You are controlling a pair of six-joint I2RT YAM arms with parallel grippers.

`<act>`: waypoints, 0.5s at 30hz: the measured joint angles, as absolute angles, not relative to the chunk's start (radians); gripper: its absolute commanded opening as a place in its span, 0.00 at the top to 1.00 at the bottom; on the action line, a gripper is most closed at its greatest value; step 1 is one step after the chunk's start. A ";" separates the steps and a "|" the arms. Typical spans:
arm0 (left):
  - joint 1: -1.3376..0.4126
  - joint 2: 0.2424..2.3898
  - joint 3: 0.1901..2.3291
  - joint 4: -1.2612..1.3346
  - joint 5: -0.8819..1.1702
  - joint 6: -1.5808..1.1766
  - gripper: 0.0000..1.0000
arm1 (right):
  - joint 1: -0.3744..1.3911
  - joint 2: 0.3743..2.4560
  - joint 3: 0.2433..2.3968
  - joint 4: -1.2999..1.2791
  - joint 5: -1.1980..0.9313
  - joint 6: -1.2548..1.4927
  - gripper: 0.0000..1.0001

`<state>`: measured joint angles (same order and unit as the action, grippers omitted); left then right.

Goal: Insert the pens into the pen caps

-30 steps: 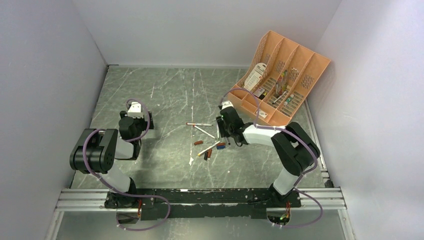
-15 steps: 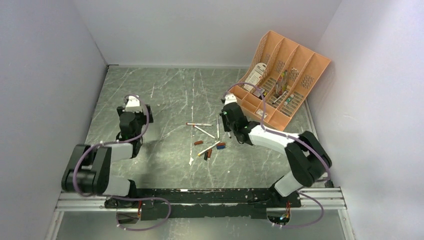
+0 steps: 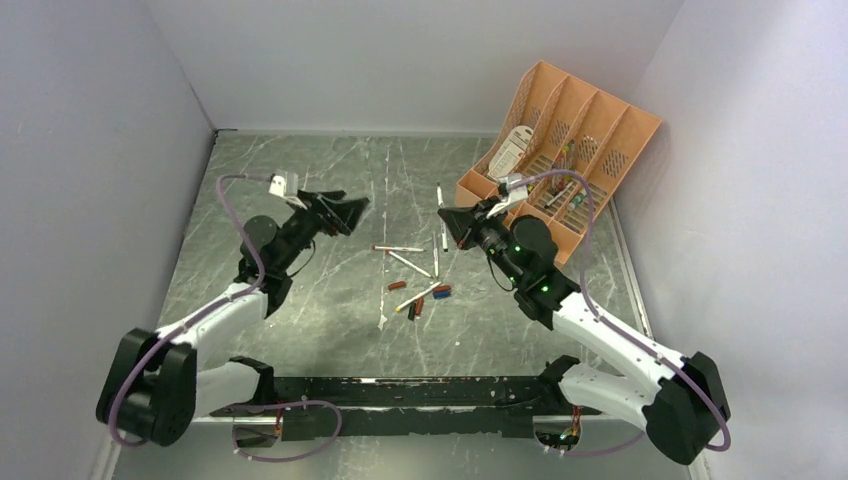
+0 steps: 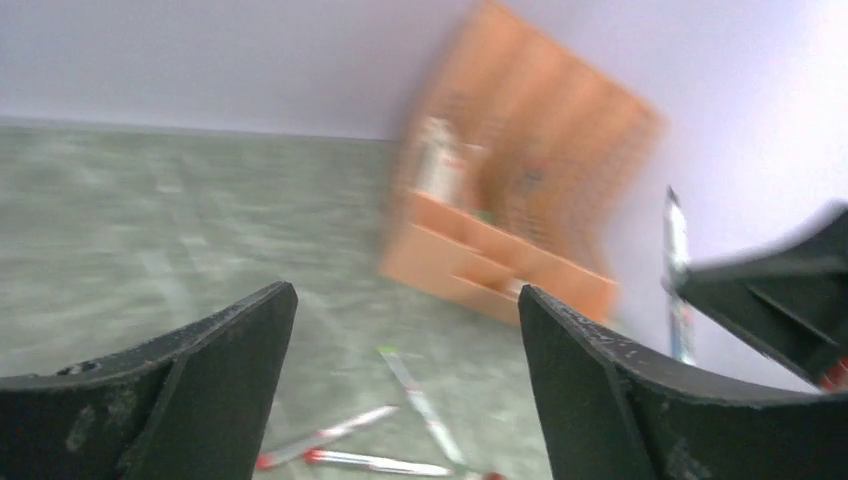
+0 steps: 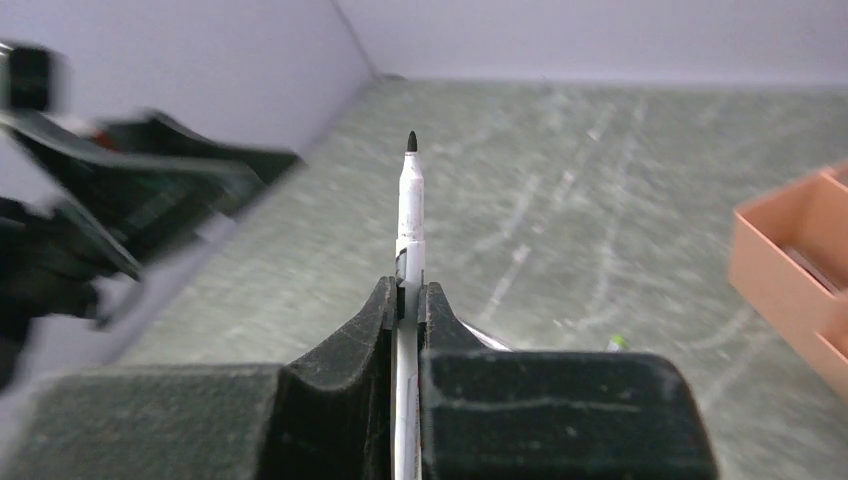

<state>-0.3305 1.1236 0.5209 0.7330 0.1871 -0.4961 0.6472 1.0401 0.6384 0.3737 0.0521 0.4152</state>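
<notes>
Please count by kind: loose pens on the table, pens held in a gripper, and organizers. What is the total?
Loose pens on the table: 4
Held pen, in the right gripper: 1
Orange organizer: 1
Total: 6

So the table was a grey marble-look sheet with pale streaks and scratches all over it, boxed in by plain white walls on the left, far and right sides. An orange slotted organizer sat in the far right corner, leaning back toward the right wall, four compartments side by side. A white packet stood in its leftmost slot; the bits in the other slots were too small to make out. A metal rail ran along the near edge.
</notes>
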 measured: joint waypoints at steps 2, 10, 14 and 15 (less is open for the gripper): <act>-0.345 1.175 0.471 0.900 0.323 -0.616 0.14 | 0.646 1.000 0.633 0.419 -0.001 0.447 1.00; -0.493 1.394 0.407 1.382 0.624 -0.904 0.13 | 0.642 0.976 0.658 0.507 -0.229 0.514 1.00; -0.550 1.454 0.447 1.499 0.705 -0.978 0.14 | 0.642 0.976 0.658 0.524 -0.290 0.541 1.00; -0.562 1.470 0.461 1.508 0.719 -0.992 0.15 | 0.641 0.976 0.658 0.530 -0.303 0.548 1.00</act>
<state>-0.5621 1.4704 0.4610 1.5078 0.7185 -0.9924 0.6415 0.9760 0.6582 0.5304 -0.3035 0.5480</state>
